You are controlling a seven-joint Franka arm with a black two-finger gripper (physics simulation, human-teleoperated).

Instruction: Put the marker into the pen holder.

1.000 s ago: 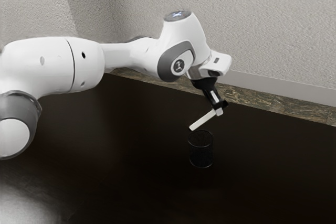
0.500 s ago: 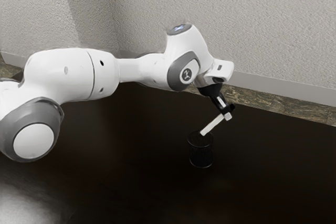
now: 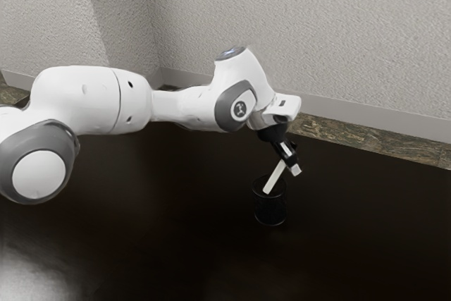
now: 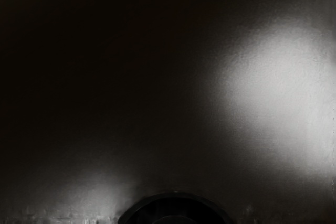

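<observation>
The gripper (image 3: 289,161) pinches the marker (image 3: 274,178) by its upper part, the long axis slanting down toward the exterior view's left, its low end at the mouth of the pen holder (image 3: 270,214), so it likely needs tipping more upright.

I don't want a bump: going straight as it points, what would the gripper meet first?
The gripper would probably meet the tabletop beside the pen holder, though its marker may catch the holder first; depth is unclear.
</observation>
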